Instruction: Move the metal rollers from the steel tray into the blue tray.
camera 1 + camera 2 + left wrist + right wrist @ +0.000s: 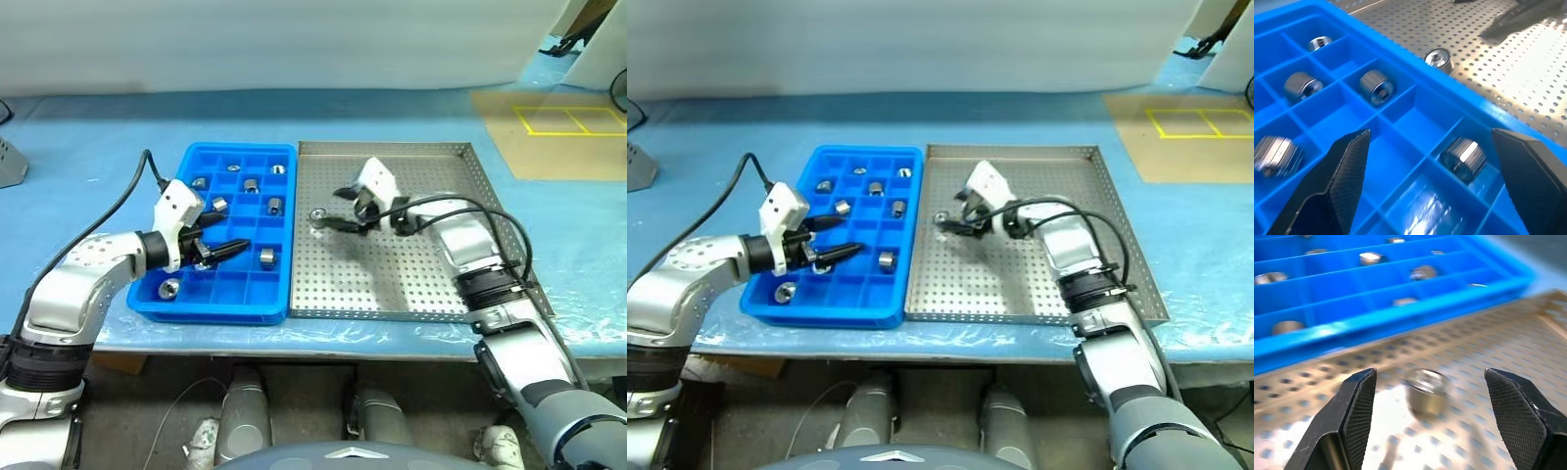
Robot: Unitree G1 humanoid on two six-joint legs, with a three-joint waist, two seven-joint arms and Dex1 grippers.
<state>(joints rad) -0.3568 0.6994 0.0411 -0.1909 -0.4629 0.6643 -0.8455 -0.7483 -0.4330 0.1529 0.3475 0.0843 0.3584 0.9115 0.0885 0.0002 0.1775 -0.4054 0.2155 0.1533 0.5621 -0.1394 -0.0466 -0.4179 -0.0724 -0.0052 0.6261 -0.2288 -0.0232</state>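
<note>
The blue tray (pixel 284 157) lies on the left with several metal rollers (pixel 251 185) in its compartments. Beside it on the right is the steel tray (pixel 441 284), where one roller (pixel 318 214) lies near the left rim. My right gripper (pixel 338 209) is open and low over the steel tray. In the right wrist view that roller (pixel 1425 390) lies on the perforated floor between the spread fingers (pixel 1359 401), touching neither. My left gripper (pixel 232 231) hovers open over the blue tray with nothing between its fingers (pixel 1347 166), above a roller (pixel 1463 156) in a compartment.
Both trays sit near the front edge of a blue-covered table (pixel 98 137). A grey object (pixel 8 162) shows at the far left edge. A brown board with yellow tape lines (pixel 573 120) lies at the back right.
</note>
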